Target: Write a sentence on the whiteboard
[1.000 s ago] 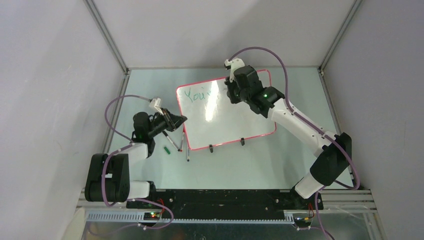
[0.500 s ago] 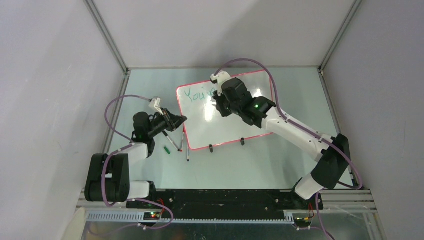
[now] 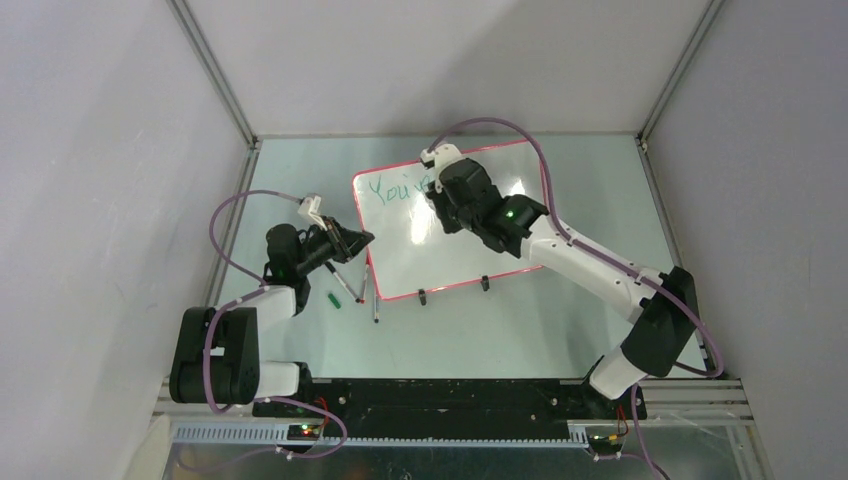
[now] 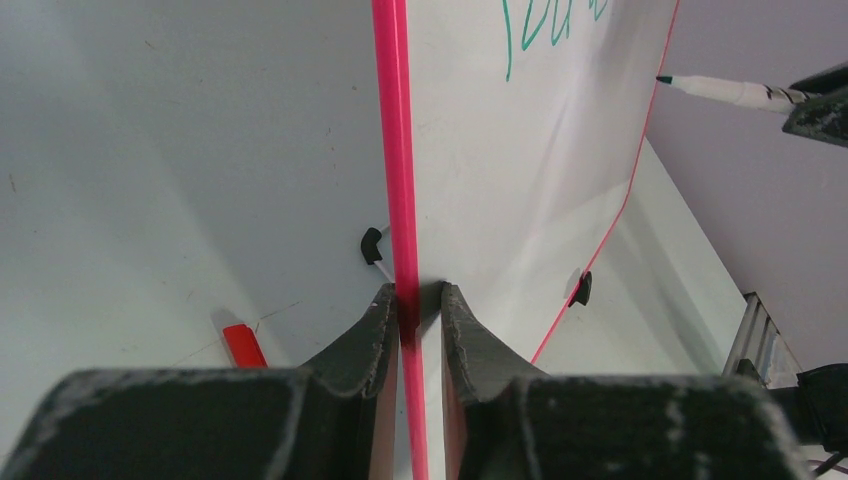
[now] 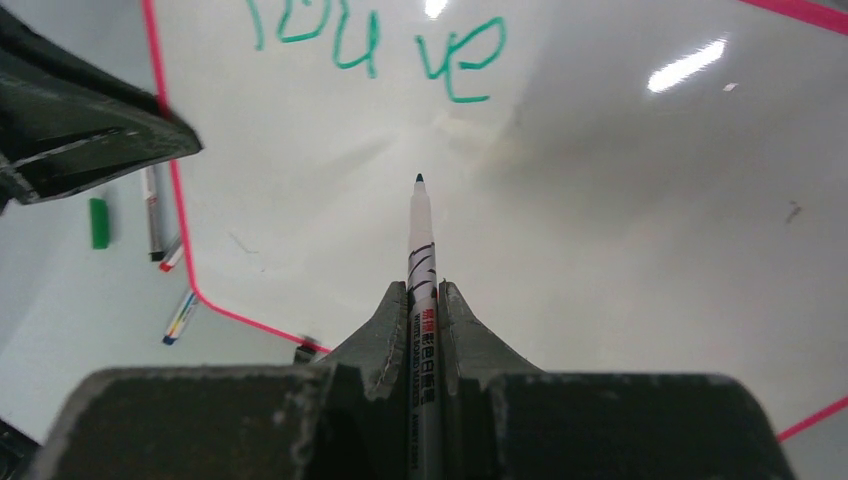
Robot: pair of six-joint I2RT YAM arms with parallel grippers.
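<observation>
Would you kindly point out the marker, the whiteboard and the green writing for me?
marker (image 5: 420,250): right wrist view, on its white barrel.
whiteboard (image 4: 397,150): left wrist view, on its pink rim.
green writing (image 3: 395,190): top view, on the middle letters.

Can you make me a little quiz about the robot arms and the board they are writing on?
1. True or false: the left gripper is pinching the pink rim of the whiteboard.
2. What is the right gripper holding? A: an eraser. B: a marker. C: a cup.
3. Fill in the gap: the writing on the board is ___ in colour.

Key: 1 true. 2 B. 3 green.
</observation>
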